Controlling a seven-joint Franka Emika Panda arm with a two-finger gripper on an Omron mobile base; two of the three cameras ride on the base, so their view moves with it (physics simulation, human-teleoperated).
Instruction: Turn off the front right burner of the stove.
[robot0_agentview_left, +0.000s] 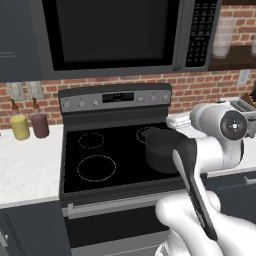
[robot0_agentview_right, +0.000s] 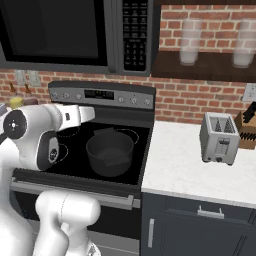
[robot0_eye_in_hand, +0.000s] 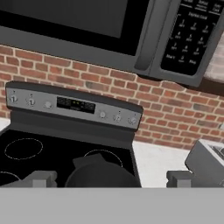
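Stove (robot0_agentview_left: 67, 150): wide electric range, flat black glass top, dark oven front. Sits betw. two white counter runs, under black microwave (robot0_agentview_left: 115, 32).
Back panel (robot0_eye_in_hand: 72, 105): grey steel strip at rear of stove, w/ digital display (robot0_eye_in_hand: 75, 104) mid. Three small round knobs left of display, three right. Which knob serves which zone: labels too small to read.
Front right burner (robot0_agentview_right: 107, 167): front right zone of cooktop, outline not seen; dark pot (robot0_agentview_right: 110, 152) stands over that area.
Pot: empty as far as seen, round, dark, nearer the right edge of the glass. An obstacle for a low reach.
Right knob group (robot0_eye_in_hand: 117, 117): likely target set. Judgement: one of these three controls the front right zone; can't say which.
Arm: raised in front of stove, forearm aimed toward back panel, well short of it.
Gripper (robot0_eye_in_hand: 109, 178): two finger tips at bottom of hand view, set wide apart, nothing betw. them. Holds nothing.
Step in hand: approach to knob, not yet touching.
Method: go in above pot rim, not through it. Line up jaws either side of one knob, square to panel. Close firmly before rotating; twist w/ wrist only.
Risk: grabbing neighbouring knob, since they sit near each other; slip on small round face.
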